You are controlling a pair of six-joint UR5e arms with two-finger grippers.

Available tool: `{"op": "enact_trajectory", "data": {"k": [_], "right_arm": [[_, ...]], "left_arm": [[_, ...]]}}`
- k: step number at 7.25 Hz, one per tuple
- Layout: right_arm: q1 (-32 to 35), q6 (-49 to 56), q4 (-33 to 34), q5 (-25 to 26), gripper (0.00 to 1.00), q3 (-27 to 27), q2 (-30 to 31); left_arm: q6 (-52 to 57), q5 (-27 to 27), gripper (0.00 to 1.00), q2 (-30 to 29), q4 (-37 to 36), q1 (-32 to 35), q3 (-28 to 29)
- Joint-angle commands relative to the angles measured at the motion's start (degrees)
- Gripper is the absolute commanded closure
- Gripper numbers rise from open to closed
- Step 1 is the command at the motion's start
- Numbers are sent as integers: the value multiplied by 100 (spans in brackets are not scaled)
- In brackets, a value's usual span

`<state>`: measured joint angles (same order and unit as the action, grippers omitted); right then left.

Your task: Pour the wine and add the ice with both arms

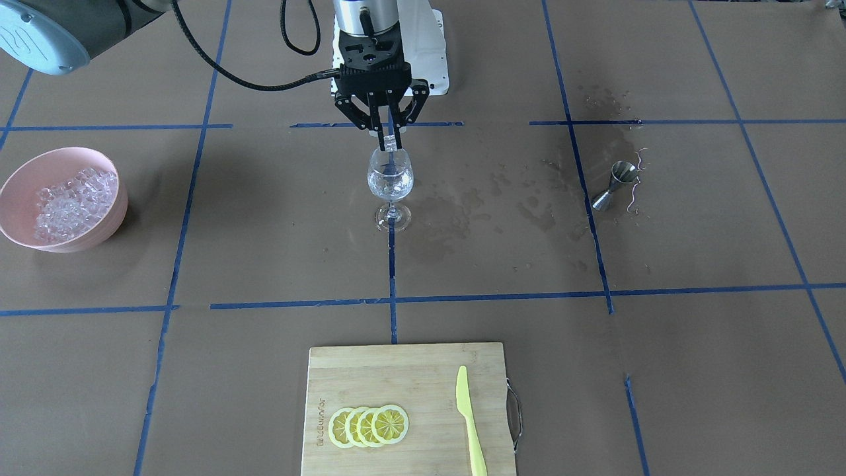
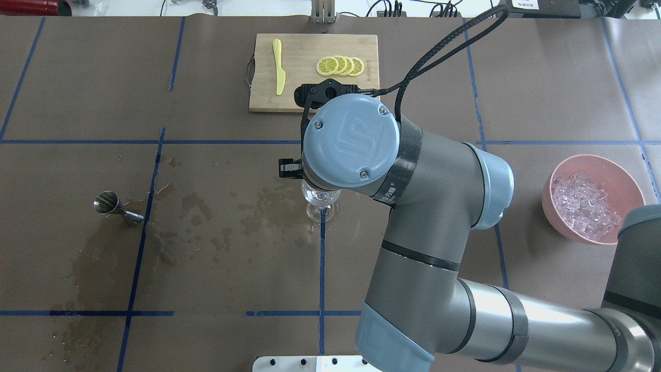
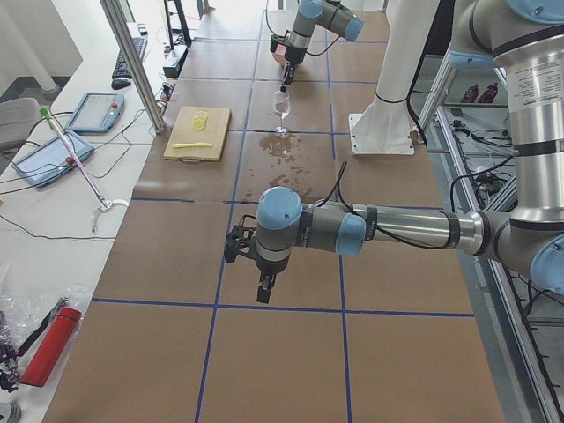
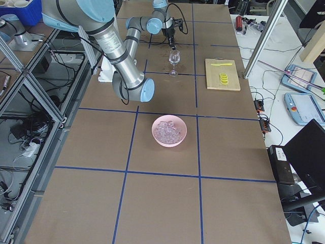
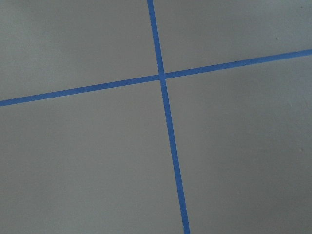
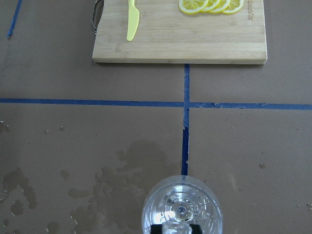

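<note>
Right hand (image 1: pixel 390 145) points down at a slant over the wine glass (image 1: pixel 390 180), clamped on an ice cube (image 1: pixel 392 141).

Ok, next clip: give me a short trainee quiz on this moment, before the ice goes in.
1. True or false: the jigger stands upright on the table.
2. What does the right gripper hold above the wine glass? A) nothing B) an ice cube C) the jigger
3. Fill in: ___ lemon slices lie overlapping on the cutting board.
Key: 1 true, it stands upright; 2 B; 3 four.
</note>
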<state>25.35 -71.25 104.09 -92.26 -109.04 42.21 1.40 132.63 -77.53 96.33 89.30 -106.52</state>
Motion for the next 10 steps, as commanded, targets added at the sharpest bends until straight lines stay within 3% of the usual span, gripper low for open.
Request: {"op": "enact_trajectory", "data": {"k": [1, 2, 3, 7, 8, 10], "right_arm": [[-30, -2, 207, 33, 73, 15, -11], [-30, -2, 252, 59, 10, 6, -11], [-39, -2, 252, 50, 0, 23, -46], [-30, 76, 252, -11, 0, -38, -47], [179, 207, 261, -159, 0, -38, 14], [1002, 1169, 252, -948, 0, -413, 582]], "left_arm": [[0, 0, 0, 1, 0, 0, 9], [0, 0, 0, 1, 0, 0, 9], [0, 0, 0, 1, 0, 0, 9], [-8, 0, 0, 1, -17, 0, 17], [-9, -26, 0, 10, -18, 9, 44], [-9, 9, 0, 10, -18, 0, 44]]}}
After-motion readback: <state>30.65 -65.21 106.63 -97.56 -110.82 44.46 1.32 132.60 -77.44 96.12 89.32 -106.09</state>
